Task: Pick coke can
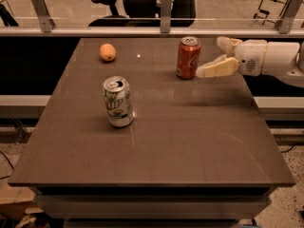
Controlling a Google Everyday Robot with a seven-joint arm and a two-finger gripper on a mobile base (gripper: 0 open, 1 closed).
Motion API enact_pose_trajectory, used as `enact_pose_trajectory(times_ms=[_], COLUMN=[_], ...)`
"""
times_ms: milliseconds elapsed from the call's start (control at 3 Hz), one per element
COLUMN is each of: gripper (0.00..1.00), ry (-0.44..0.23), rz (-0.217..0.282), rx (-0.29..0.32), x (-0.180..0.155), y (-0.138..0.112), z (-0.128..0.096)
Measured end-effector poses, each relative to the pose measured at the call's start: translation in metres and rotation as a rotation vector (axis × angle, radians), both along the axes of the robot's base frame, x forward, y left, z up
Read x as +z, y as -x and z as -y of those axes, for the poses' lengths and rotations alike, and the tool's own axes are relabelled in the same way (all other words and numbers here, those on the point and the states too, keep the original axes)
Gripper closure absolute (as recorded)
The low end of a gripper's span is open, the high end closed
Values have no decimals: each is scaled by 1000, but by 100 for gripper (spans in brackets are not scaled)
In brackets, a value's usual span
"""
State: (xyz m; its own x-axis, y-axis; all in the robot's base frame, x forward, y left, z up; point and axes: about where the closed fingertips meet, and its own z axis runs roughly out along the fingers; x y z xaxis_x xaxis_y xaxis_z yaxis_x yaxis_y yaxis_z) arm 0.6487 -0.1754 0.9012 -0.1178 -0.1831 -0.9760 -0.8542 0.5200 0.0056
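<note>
- The red aluminium coke can, with white script on its side and a silver top, stands upright on the far right part of the dark brown table, close to the far edge.
- It is likely light, with a thin wall that is stiff enough for a moderate squeeze but dents if pinched hard. The smooth painted metal is probably a little slippery.
- The best hold looks to be across the middle of the cylinder, one finger on each side, well below the rim, so the can neither tips nor slides out.
- The cream-coloured gripper hangs just right of the can at about mid-height, pointing left toward it.
- Its fingers are spread apart with nothing between them. The nearer fingertip is almost at the can's side; whether it touches cannot be told.
- The white arm reaches in level from the right edge of the view, low over the table.
- A white-and-green 7UP can stands well apart, nearer and to the left. A small orange fruit lies at the far left. Neither blocks the approach.
</note>
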Motion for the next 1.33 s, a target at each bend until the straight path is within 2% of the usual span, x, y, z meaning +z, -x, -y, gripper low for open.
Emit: enact_pose_trajectory(times_ms=[1000, 1333], gripper=[0, 0], ry=[-104, -130], rz=[16, 43], rx=[79, 113], x=[-3, -3], y=[-18, -24], z=[-34, -46])
